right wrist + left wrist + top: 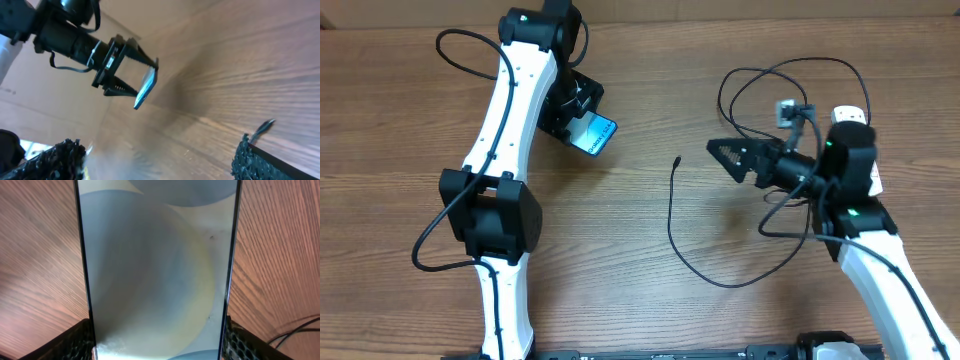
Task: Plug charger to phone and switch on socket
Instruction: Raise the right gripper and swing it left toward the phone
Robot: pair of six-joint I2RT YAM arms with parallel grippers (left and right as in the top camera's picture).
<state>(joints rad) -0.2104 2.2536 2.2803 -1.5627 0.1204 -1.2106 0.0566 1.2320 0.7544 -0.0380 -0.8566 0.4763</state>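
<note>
My left gripper [586,130] is clamped on the phone [155,270]. My left fingers [70,342] press its two long edges, spread about as wide as the phone. It sits raised and tilted at ten o'clock on the table [620,300], screen up.

My right gripper [720,160] is at three o'clock, fingers [247,160] spread fully and touching nothing, pointing toward nine o'clock.

The charger [670,215] lies loose on the wood. Its tip [678,160] is near the table's middle, just beside my right fingertips at their nine o'clock, and apart from the phone.

The white block at two o'clock is probably the socket [850,114], mostly hidden under my right arm.
</note>
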